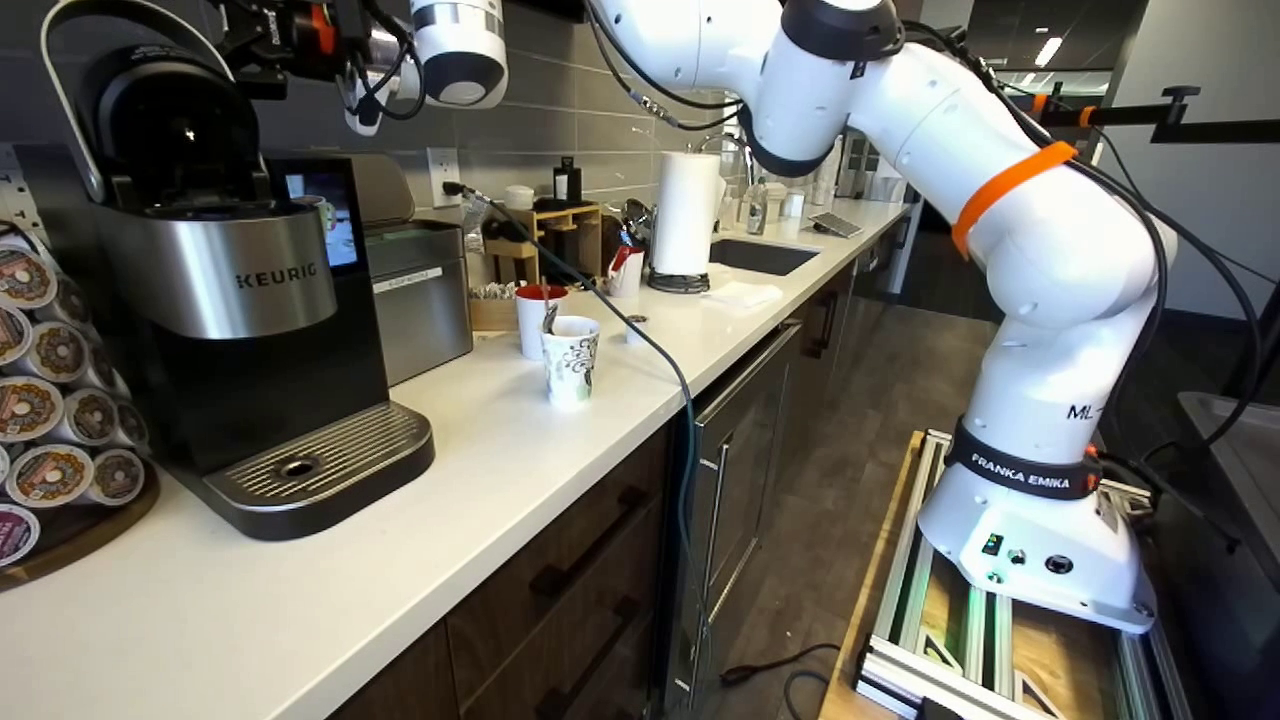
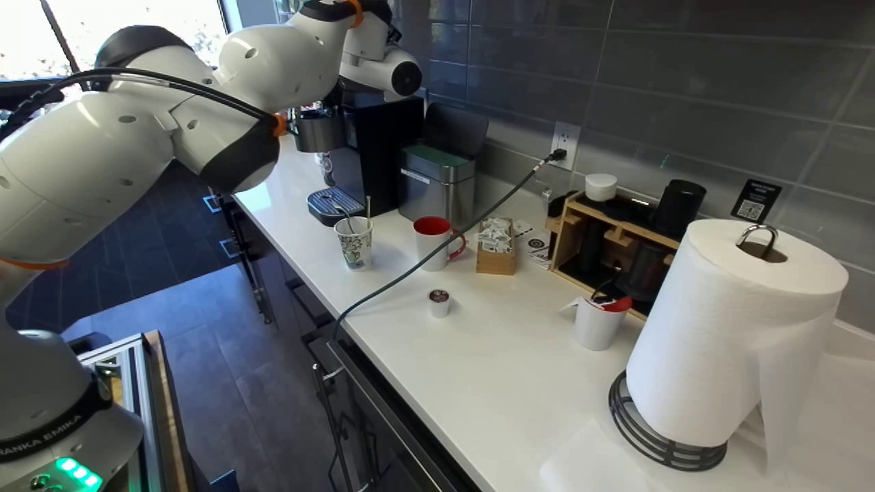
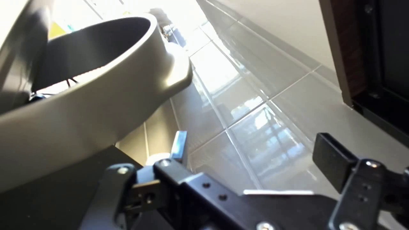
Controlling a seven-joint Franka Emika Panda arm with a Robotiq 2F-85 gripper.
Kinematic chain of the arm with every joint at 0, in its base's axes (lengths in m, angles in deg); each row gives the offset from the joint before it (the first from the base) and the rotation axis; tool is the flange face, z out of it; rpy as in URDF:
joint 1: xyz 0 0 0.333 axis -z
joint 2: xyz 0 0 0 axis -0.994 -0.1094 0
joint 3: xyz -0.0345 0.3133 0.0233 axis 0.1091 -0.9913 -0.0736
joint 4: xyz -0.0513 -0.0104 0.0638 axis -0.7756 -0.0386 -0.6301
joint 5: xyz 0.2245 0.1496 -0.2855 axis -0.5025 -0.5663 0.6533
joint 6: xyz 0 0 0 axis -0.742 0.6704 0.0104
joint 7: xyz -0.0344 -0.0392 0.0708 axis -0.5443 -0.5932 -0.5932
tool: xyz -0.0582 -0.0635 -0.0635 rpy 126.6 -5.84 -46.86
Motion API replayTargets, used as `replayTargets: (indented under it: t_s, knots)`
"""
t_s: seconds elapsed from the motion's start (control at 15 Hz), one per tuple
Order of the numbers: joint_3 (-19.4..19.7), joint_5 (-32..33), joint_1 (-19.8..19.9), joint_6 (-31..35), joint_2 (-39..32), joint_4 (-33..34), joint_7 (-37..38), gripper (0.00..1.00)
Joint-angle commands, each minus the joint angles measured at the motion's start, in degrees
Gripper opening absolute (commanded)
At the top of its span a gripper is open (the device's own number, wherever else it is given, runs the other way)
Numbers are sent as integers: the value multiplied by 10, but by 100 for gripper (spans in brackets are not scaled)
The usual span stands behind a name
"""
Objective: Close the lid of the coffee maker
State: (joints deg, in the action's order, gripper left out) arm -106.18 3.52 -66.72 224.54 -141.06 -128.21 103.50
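The raised lid (image 1: 180, 110) is sitting atop the Keurig coffee maker (image 1: 245, 310). My claw (image 3: 255, 152) is gaping wide, holding nothing, beside the curved handle (image 3: 127, 95); contact is unconfirmed. I am judging the closing as needing steady pressure from behind the handle, forward and down. My bent arm (image 1: 950, 130) is arching over the counter (image 1: 480, 450).

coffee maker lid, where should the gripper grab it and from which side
Probably by the handle, a band arching clear of the raised lid, with open space inside for one of the jaws. Coming from the screen side seems best: the gripper hangs open there beside the handle, though its jaws don't span it yet.
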Motion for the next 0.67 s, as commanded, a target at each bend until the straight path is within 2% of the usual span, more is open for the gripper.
replayTargets:
  t_s: [0.0,0.13,0.2,0.47,0.6]
  knots:
    - [-15,-12,24,-76,-15,4,41,100]
    - [-12,-9,33,-119,-13,-4,69,100]
    - [45,-66,15,-162,16,4,65,100]
    - [122,-136,-9,-243,46,5,72,100]
    - [160,-188,-33,-217,62,14,39,100]
